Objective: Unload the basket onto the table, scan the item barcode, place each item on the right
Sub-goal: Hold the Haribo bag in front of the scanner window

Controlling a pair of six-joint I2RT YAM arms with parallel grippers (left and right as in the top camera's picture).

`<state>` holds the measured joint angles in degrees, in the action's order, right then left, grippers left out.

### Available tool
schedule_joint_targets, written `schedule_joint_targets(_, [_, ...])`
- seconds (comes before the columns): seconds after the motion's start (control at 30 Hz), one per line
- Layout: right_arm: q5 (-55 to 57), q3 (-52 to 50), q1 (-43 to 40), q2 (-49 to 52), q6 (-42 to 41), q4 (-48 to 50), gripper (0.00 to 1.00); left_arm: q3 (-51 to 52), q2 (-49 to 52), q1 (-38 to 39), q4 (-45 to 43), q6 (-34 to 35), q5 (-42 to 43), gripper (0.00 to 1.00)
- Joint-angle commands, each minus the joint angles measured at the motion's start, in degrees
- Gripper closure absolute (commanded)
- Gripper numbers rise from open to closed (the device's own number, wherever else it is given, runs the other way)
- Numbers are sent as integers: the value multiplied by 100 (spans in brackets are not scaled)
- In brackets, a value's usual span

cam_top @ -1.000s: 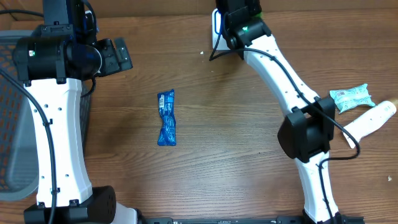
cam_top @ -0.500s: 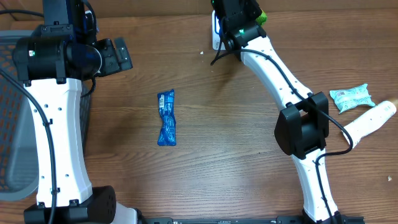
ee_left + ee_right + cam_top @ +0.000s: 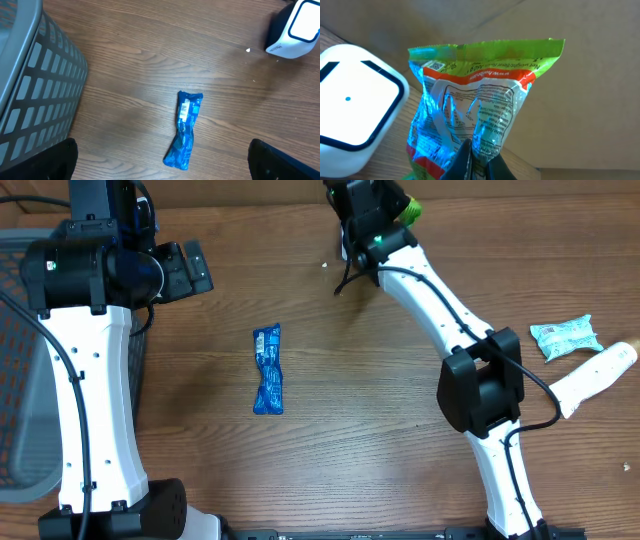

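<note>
In the right wrist view the green packet (image 3: 480, 110) runs off the bottom edge, its print partly readable, and the scanner (image 3: 355, 100) is cut by the left edge, while from overhead the right arm (image 3: 440, 290) hides nearly all of both.

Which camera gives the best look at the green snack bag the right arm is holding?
Right wrist: the green bag fills the frame, label side visible, pinched in the right end effector beside the scanner. Overhead shows only a green corner near the top edge. Left wrist misses it.
</note>
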<state>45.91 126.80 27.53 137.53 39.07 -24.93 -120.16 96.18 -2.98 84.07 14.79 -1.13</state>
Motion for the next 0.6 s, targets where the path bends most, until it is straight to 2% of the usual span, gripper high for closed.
schedule_joint_targets(0.0, [546,-339,11,-90,42,391,96,-107,-17,39,-11,-66,-37,0])
schedule_joint_targets(0.57, [1449,-649,391,-90,-127,664,96,-107,-17,39,-11,-66,-37,0])
